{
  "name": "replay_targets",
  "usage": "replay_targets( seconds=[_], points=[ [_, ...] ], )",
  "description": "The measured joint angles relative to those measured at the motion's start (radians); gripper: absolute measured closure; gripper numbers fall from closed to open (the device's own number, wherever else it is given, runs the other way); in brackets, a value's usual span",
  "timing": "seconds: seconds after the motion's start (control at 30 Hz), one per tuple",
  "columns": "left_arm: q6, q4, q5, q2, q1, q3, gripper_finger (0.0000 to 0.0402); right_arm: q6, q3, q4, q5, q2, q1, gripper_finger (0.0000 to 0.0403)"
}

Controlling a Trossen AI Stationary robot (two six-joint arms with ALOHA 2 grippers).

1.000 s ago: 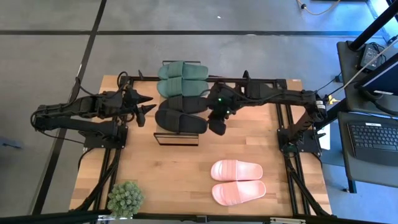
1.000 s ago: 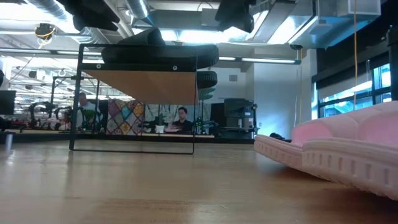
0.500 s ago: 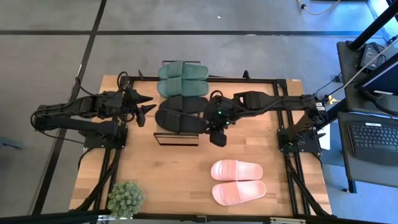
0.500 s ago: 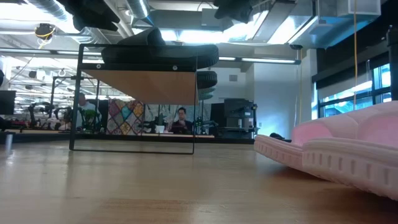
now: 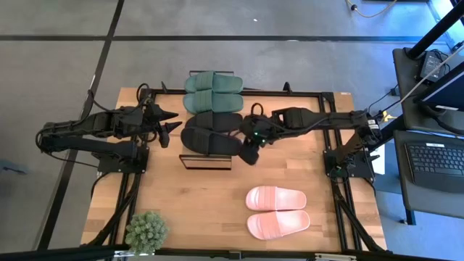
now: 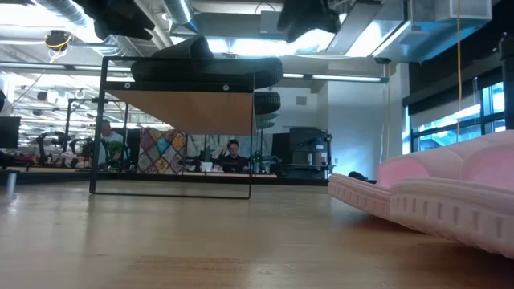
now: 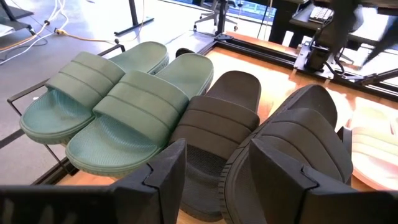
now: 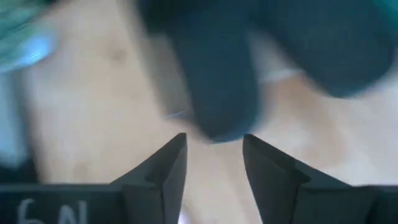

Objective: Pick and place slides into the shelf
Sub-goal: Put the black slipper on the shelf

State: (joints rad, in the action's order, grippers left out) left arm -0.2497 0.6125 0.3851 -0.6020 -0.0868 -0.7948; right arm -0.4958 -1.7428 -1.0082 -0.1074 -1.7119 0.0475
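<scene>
The right gripper's (image 5: 249, 156) fingers (image 8: 163, 171) are apart, holding nothing, beside the black slides (image 5: 210, 141) resting on the shelf (image 5: 205, 162). The left gripper (image 5: 170, 122) waits open nearby.

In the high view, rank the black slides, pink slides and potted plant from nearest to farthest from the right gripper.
From the right gripper:
1. Black slides, beside it on the shelf.
2. Pink slides, on the table's front right.
3. Potted plant, at the front left corner.

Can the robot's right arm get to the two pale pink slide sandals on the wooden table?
Probably yes. The pale pink slide sandals lie in the open, and the right gripper, open and empty, has only bare wooden table between.
</scene>
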Motion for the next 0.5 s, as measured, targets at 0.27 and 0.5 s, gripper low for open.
replay_targets(
  seconds=[0.27,0.5],
  points=[
    [0.000,0.000,0.000,0.000,0.000,0.000,0.0236,0.089,0.000,-0.057,-0.056,-0.003,-0.005,0.0206],
    [0.000,0.000,0.000,0.000,0.000,0.000,0.0236,0.106,0.000,0.011,-0.058,-0.005,-0.005,0.0205]
  ],
)
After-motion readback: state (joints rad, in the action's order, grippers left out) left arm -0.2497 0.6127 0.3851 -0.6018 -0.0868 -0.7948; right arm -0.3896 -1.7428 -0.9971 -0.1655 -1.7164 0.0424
